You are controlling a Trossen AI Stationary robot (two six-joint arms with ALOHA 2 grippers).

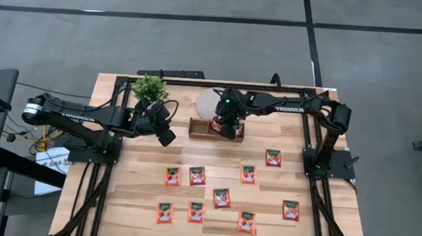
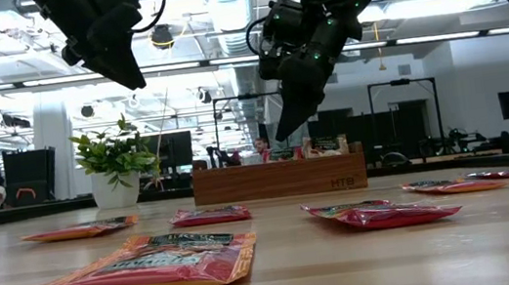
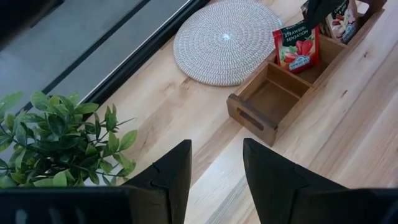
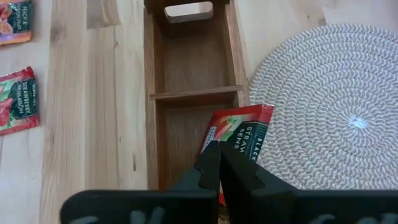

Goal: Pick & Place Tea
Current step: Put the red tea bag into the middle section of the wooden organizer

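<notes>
My right gripper [image 1: 225,126] hangs over the wooden box [image 1: 199,130] at the far middle of the table, shut on a red strawberry tea packet [image 3: 297,46]. The packet stands upright in one of the box's compartments [image 4: 186,143]. Another packet [image 3: 342,15] sits in the compartment beside it. Several more red packets [image 1: 197,176] lie flat on the near half of the table. My left gripper [image 3: 217,174] is open and raised above the table [image 2: 119,52], left of the box and next to the potted plant [image 1: 150,88]. My right gripper pinches the strawberry packet between its two fingers at the packet's top edge, near a corner [image 3: 314,26]. The fingers [image 2: 291,118] come from above, slanting down into the box. The packet hangs upright below them, with its lower end [image 3: 297,65] inside the compartment.
A round woven mat [image 1: 208,101] lies just beyond the box, at the far edge. The plant [image 3: 56,137] stands at the far left. The box's end compartment [image 3: 267,102], by the handle cutout, holds nothing. Bare wood lies between the box and the packets.
</notes>
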